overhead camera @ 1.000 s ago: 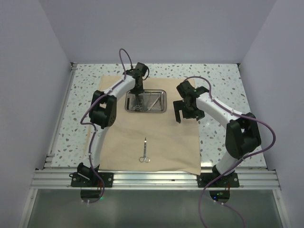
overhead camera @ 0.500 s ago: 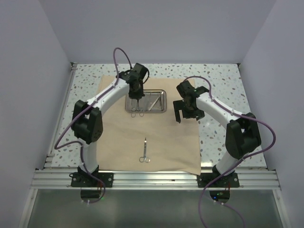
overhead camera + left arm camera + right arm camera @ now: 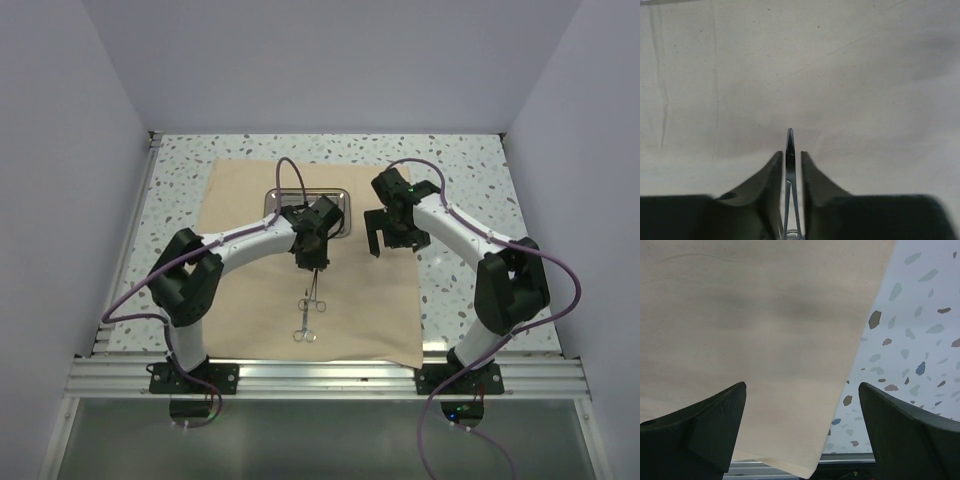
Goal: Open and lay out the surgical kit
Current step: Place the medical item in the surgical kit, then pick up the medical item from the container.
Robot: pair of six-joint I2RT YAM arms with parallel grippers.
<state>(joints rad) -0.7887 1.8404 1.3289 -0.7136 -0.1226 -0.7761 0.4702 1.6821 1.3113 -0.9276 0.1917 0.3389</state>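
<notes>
The surgical kit's tan cloth lies spread flat on the table. Its steel tray stands at the back of the cloth, half hidden by my left arm. My left gripper hangs low over the middle of the cloth. In the left wrist view a thin silver ring-handled instrument stands between its fingers, with a slim gap on each side. Another ring-handled instrument lies on the cloth just nearer. My right gripper is open and empty above the cloth's right edge.
The speckled tabletop shows to the right of the cloth. An aluminium rail runs along the near edge by the arm bases. White walls close in the left, right and back sides.
My left gripper carried an instrument from the tray toward me, down to the cloth's middle, and its jaws have parted slightly. The right arm has not moved.
</notes>
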